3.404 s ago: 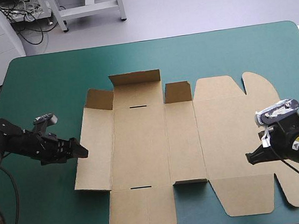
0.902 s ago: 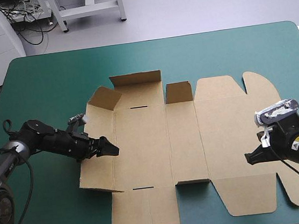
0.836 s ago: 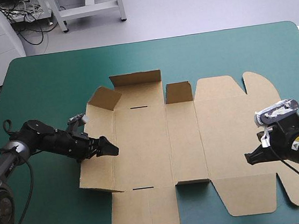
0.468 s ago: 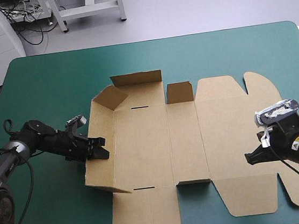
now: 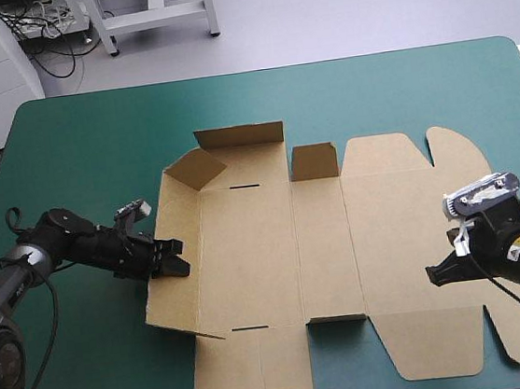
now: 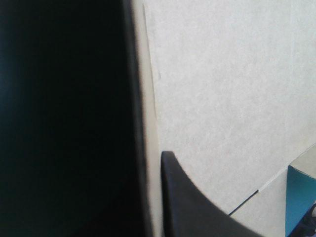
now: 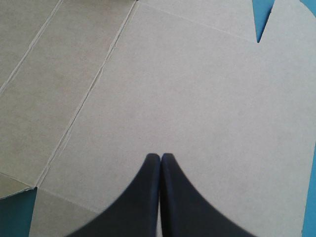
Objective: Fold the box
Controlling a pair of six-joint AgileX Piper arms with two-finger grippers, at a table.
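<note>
Box [image 5: 276, 249]: a cut brown sheet lying open on the teal-green surface [image 5: 75, 140], between the two hands. Left hand [image 5: 175, 260] is clamped on the sheet's left wall [image 5: 179, 307], which tilts up ahead of it. Right hand [image 5: 435, 274], its black fingers together in a point, is poised over the flat lid panel [image 5: 414, 224]; contact is unclear. To do this well, probably swing the wall upright along its crease while the right hand pins the sheet against sliding. No print, brand or label shows on the board.
</note>
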